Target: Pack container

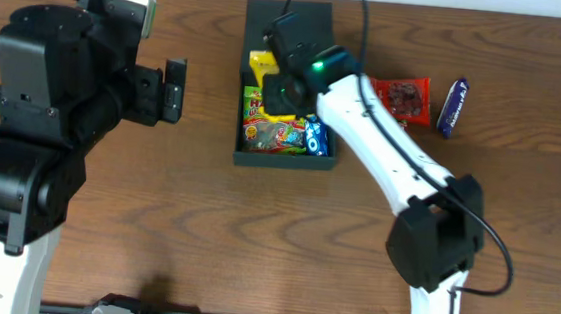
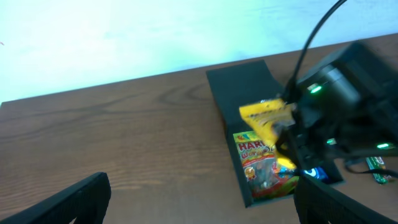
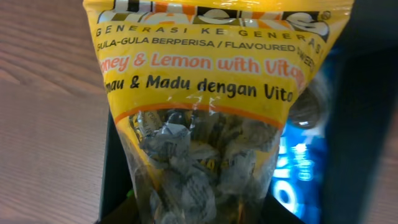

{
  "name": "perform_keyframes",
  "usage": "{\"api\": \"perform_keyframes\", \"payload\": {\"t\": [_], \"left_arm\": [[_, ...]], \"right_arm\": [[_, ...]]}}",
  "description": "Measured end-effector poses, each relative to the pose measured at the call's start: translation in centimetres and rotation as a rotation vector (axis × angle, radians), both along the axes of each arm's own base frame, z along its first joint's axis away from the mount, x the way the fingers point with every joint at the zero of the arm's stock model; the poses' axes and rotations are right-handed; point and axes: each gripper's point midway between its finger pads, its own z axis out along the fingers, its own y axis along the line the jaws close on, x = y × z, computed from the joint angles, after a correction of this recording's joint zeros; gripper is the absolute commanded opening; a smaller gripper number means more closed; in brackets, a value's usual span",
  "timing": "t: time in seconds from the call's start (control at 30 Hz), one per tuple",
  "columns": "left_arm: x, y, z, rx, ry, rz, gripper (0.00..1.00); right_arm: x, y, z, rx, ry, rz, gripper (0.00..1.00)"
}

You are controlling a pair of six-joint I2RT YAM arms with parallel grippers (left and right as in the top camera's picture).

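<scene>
The black container (image 1: 261, 20) lies open at the table's far centre, also in the left wrist view (image 2: 242, 81) and as a dark wall (image 3: 360, 124) in the right wrist view. Inside it lie a Haribo packet (image 1: 268, 126) and a blue Oreo pack (image 1: 316, 138). My right gripper (image 1: 278, 82) hangs over the container's left half, shut on a yellow honey-lemon candy bag (image 1: 260, 67) that fills its wrist view (image 3: 205, 93); the fingers (image 3: 118, 208) barely show beneath it. My left gripper (image 1: 173, 90) stands open over bare wood to the container's left, nothing between its fingers (image 2: 74, 196).
A red snack packet (image 1: 406, 97) and a purple chocolate bar (image 1: 452, 106) lie on the table right of the container. The right arm's white link (image 1: 391, 156) reaches diagonally across the container's right side. The left arm's bulk (image 1: 34, 108) fills the left.
</scene>
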Motion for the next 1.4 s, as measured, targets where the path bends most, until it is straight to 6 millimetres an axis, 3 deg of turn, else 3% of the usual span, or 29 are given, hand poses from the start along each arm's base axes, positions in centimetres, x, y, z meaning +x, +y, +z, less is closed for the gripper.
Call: {"api": "perform_keyframes", "payload": {"t": [0.13, 0.5, 0.63, 0.7, 0.8, 0.87, 0.93, 0.97, 1.0, 1.07, 1.13, 1.2, 1.4], "left_arm": [[-0.3, 0.0, -0.3, 0.003, 0.016, 0.0, 0.95], [-0.4, 0.1, -0.5, 0.005, 0.026, 0.0, 0.95], [-0.4, 0.1, -0.5, 0.005, 0.026, 0.0, 0.95], [-0.4, 0.1, -0.5, 0.005, 0.026, 0.0, 0.95], [-0.4, 0.1, -0.5, 0.005, 0.026, 0.0, 0.95], [-0.4, 0.1, -0.5, 0.005, 0.026, 0.0, 0.95], [-0.4, 0.1, -0.5, 0.005, 0.026, 0.0, 0.95], [-0.4, 0.1, -0.5, 0.005, 0.026, 0.0, 0.95], [-0.4, 0.1, -0.5, 0.005, 0.026, 0.0, 0.95], [-0.4, 0.1, -0.5, 0.005, 0.026, 0.0, 0.95], [-0.4, 0.1, -0.5, 0.005, 0.026, 0.0, 0.95], [-0.4, 0.1, -0.5, 0.005, 0.026, 0.0, 0.95], [-0.4, 0.1, -0.5, 0.005, 0.026, 0.0, 0.95]], "right_arm": [[-0.7, 1.0, -1.8, 0.002, 0.045, -0.044, 0.29], [-1.9, 2.5, -2.4, 0.01, 0.067, -0.107, 0.32], [-3.0, 2.1, -4.1, -0.039, 0.12, -0.128, 0.31], [-3.0, 1.9, -4.8, -0.055, 0.128, -0.14, 0.4], [-2.5, 1.8, -5.0, -0.059, 0.11, -0.159, 0.83], [-2.0, 2.0, -4.9, -0.052, 0.09, -0.161, 0.98], [-1.8, 2.1, -4.8, -0.047, 0.08, -0.157, 0.99], [-1.8, 2.1, -4.8, -0.047, 0.08, -0.155, 0.98], [-1.8, 2.2, -4.8, -0.047, 0.081, -0.148, 0.87], [-1.9, 2.2, -4.7, -0.046, 0.09, -0.124, 0.41], [-1.8, 2.3, -4.3, -0.035, 0.091, -0.103, 0.12], [-1.7, 1.9, -3.7, -0.029, 0.091, -0.092, 0.02], [-1.3, 1.4, -2.7, -0.017, 0.078, -0.053, 0.01]]}}
